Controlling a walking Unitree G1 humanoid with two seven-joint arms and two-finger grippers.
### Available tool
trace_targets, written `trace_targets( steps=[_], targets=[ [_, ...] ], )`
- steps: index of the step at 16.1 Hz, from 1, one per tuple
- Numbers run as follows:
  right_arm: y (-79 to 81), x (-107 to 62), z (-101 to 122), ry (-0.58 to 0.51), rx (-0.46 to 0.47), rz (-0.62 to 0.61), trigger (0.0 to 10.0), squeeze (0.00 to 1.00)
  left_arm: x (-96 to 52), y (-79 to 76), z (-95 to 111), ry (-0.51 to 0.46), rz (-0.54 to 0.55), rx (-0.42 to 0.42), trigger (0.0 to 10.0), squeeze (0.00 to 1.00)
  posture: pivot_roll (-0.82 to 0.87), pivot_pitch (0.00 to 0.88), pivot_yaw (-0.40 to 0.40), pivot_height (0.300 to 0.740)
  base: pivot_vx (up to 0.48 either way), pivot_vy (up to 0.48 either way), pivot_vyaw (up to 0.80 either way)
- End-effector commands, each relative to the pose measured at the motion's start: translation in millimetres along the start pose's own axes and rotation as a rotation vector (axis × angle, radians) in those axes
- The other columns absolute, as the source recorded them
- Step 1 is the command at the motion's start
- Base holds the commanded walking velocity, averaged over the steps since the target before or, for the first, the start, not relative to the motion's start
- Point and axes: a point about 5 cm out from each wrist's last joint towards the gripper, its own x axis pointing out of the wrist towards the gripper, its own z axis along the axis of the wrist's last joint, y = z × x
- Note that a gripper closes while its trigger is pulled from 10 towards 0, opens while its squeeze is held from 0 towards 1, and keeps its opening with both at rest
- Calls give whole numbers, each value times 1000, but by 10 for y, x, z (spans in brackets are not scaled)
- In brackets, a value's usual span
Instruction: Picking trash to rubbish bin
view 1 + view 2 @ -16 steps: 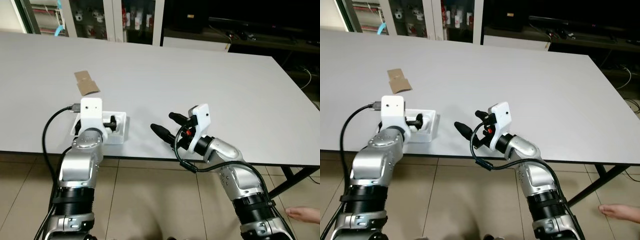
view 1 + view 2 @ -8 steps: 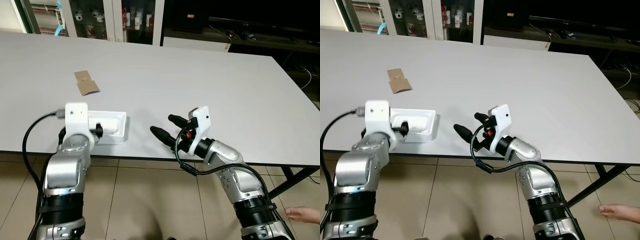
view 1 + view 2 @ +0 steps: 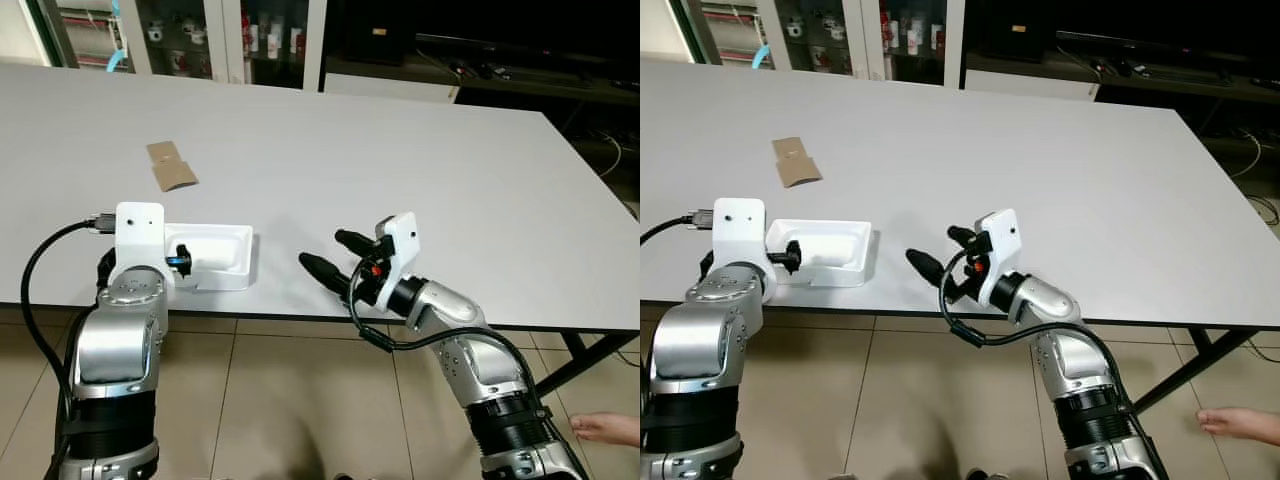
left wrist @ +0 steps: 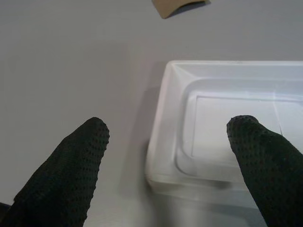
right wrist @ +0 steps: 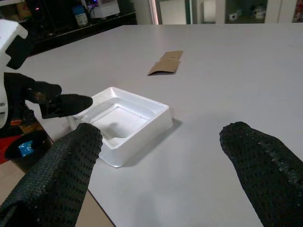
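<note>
I can see a rubbish bin, and the left gripper's (image 4: pixel 165 156) white wrist block hides part of the near end of the shallow white plastic tray (image 3: pixel 215 256) from my head camera. That tray sits at the near edge of the big white table (image 3: pixel 400 150), on my left side. My left gripper is at the tray's near left corner with its 2 black fingers (image 4: pixel 71 175) spread wide. 1 finger is over the inside of the tray and the other is outside over the bare table. I cannot tell if either finger touches the tray, and it is not gripping it. My right gripper (image 3: pixel 335 258) hovers at the table edge, well to the right of the tray, fingers wide apart and holding nothing. A flat brown cardboard piece (image 3: pixel 171 167) lies farther back on the table.
</note>
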Motion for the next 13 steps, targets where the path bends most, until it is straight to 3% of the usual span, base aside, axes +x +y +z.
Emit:
trace_targets(
  steps=[1,5,7,9,13],
  targets=[
    [12,3,31,-2,-14,14,10000,0,-42,23,31,-10,24,19,10000,0,50,34,-74,740,0,0,0],
    [16,-7,17,1,-9,13,10000,0,-61,95,-14,-1,51,41,10000,0,52,42,-74,740,0,0,0],
    [30,1,23,0,-6,18,10000,0,-22,62,-101,11,-20,-78,10000,0,44,47,-79,740,0,0,0],
    [25,-6,30,0,-5,19,10000,0,10,115,-130,-5,-46,-87,10000,0,43,48,-80,740,0,0,0],
    [14,-29,30,4,-5,19,10000,0,30,292,-3,-117,-95,-6,10000,0,45,53,-84,740,0,0,0]
  ],
)
